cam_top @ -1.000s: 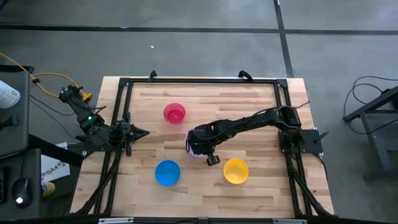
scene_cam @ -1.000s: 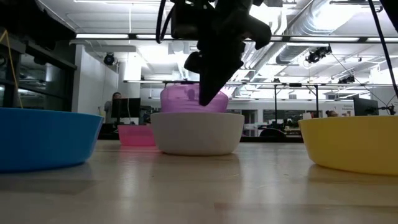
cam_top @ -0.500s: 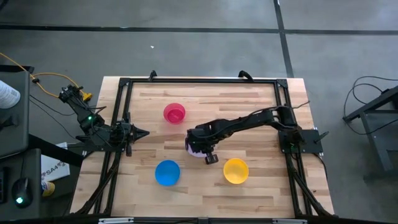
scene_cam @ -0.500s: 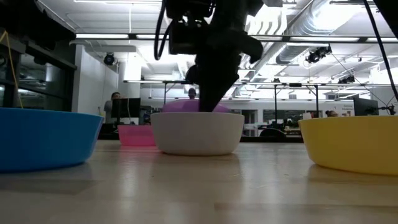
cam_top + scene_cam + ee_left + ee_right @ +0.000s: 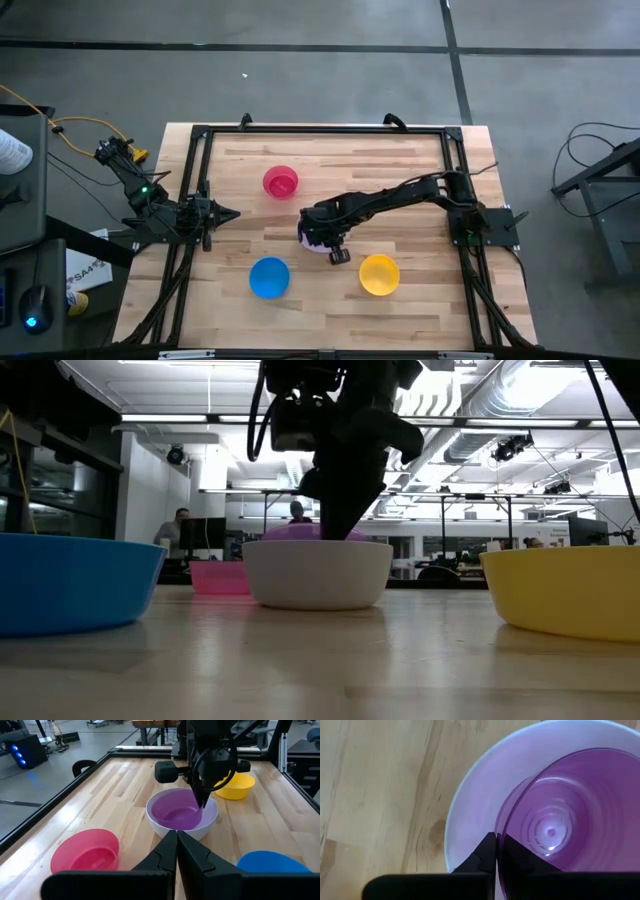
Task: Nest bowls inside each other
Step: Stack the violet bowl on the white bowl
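One bowl is now nested: the purple bowl sits down inside the white bowl, where a second ago it hung above that rim, and half a second ago it was already almost seated. From table height only a thin purple edge shows over the white rim. The right gripper has come down with it and its fingers stay pinched shut on the purple rim, so the bowl is placed but not let go. My guess is that release and a lift away come next.

Three bowls wait on the wood. The pink bowl lies toward the far left of the stack, the blue bowl near left, the yellow bowl near right, all well apart from the white one. The left gripper waits at the table's left edge, fingers shut on nothing. Nothing blocks any loose bowl, though the right arm lies across the middle of the table. People show in the room behind.
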{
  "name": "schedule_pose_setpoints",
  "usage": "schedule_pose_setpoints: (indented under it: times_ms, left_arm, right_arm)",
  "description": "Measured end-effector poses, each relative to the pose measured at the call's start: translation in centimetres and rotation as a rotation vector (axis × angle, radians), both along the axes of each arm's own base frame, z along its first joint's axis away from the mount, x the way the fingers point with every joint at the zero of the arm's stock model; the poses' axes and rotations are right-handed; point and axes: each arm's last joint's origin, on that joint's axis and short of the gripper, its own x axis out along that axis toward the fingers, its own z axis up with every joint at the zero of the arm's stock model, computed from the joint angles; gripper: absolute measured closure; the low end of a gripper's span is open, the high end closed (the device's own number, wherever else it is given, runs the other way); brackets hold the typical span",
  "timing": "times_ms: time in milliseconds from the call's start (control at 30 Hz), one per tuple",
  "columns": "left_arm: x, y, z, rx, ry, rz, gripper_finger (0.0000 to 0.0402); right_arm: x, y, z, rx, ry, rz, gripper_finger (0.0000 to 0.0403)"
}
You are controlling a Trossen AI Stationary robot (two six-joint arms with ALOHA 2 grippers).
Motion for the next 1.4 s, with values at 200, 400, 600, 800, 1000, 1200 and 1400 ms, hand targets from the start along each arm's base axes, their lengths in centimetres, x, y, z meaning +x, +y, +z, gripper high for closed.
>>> schedule_pose_setpoints:
  times_ms: [200, 400, 600, 800, 1000, 1200, 1400]
  left_arm:
    - [0.0, 0.0, 0.0, 0.000, 0.000, 0.000, 0.0390]
    - [0.0, 0.0, 0.0, 0.001, 0.000, -0.001, 0.0390]
    - [0.0, 0.0, 0.0, -0.001, 0.000, -0.001, 0.0390]
    - [0.0, 0.0, 0.0, -0.002, 0.000, -0.001, 0.0390]
    - [0.0, 0.0, 0.0, -0.002, 0.000, -0.001, 0.0390]
    - [0.0, 0.0, 0.0, -0.002, 0.001, -0.003, 0.0390]
    - [0.0, -0.1, 0.0, -0.007, 0.005, -0.017, 0.0390]
  right_arm:
    - [-0.2, 0.0, -0.4, 0.042, 0.012, -0.030, 0.0392]
    - [-0.5, 0.0, -1.3, 0.053, 0.018, -0.034, 0.0395]
    - [-0.3, 0.0, -1.3, 0.058, 0.000, -0.030, 0.0382]
    - [-0.3, 0.0, -1.3, 0.056, -0.003, -0.024, 0.0378]
    - [-0.3, 0.0, -1.3, 0.055, -0.005, -0.020, 0.0375]
    - [-0.3, -0.1, -1.3, 0.048, -0.008, -0.008, 0.0363]
    - [-0.2, -0.4, -1.4, 0.047, -0.008, -0.016, 0.0358]
